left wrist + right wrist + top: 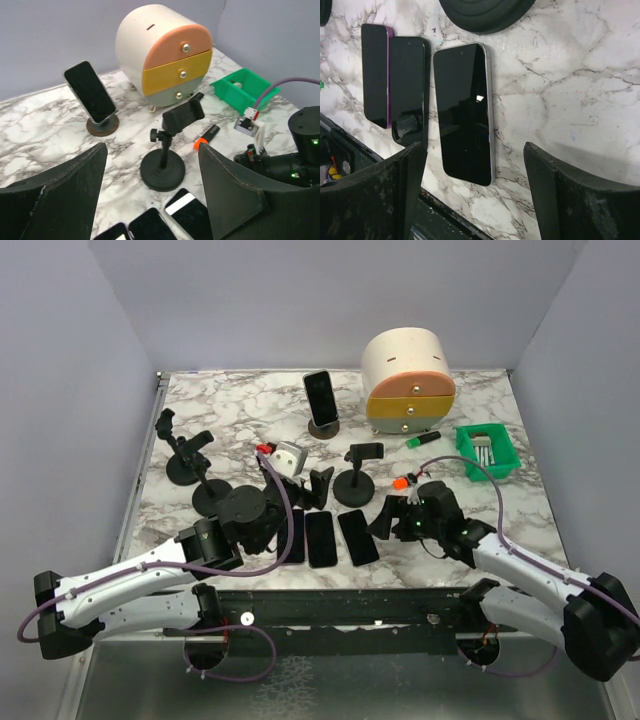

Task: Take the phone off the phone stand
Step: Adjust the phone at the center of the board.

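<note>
The marble worktop carries a rounded drawer box at the rear. Near the front, my left jaws and right jaws both gape, holding nothing. Just left of the box, the phone leans in its round phone stand, well apart from both.

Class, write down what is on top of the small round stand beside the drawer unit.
A phone sits on the stand, its screen dark, leaning back. The phone's body covers the stand's upper part, so what props it up cannot be seen.
</note>
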{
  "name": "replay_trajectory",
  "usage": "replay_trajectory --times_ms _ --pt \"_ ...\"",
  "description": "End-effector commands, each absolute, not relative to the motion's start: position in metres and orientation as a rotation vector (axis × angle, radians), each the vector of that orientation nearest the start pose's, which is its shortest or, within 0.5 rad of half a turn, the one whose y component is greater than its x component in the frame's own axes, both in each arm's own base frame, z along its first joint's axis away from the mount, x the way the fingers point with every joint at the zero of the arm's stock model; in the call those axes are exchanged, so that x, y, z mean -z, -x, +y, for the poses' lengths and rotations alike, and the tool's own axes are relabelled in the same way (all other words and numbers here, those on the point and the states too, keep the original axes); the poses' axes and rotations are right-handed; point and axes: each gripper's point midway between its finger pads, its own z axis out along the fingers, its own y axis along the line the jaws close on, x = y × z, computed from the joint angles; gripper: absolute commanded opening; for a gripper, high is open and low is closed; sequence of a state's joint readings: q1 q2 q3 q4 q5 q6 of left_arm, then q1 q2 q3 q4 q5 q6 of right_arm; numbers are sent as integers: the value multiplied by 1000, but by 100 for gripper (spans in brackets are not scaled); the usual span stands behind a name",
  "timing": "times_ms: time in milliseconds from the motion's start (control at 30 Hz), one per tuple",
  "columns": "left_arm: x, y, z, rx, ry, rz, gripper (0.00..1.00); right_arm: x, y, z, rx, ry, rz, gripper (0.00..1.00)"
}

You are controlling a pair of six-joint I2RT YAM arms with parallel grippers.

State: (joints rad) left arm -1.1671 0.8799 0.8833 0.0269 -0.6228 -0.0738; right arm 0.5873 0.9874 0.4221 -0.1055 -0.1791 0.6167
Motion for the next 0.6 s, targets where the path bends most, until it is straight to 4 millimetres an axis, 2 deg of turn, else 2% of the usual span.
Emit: replay_trajectory --times_ms 0,100,267,567 --pt "-335 -224 -227 343 -368 1486 74 -73 -206 217 -920 78 2344 82" --pt "-327 -221 -221 358 -355 1494 74 -62 -200 220 -951 73 2375 77" --pt "-327 -219 -211 357 -329 1492 74 -48 -193 221 -969 57 2410 74" --pt "-322 -219 -211 341 -337 1502 74 -35 -182 230 -1016 28 2447 65"
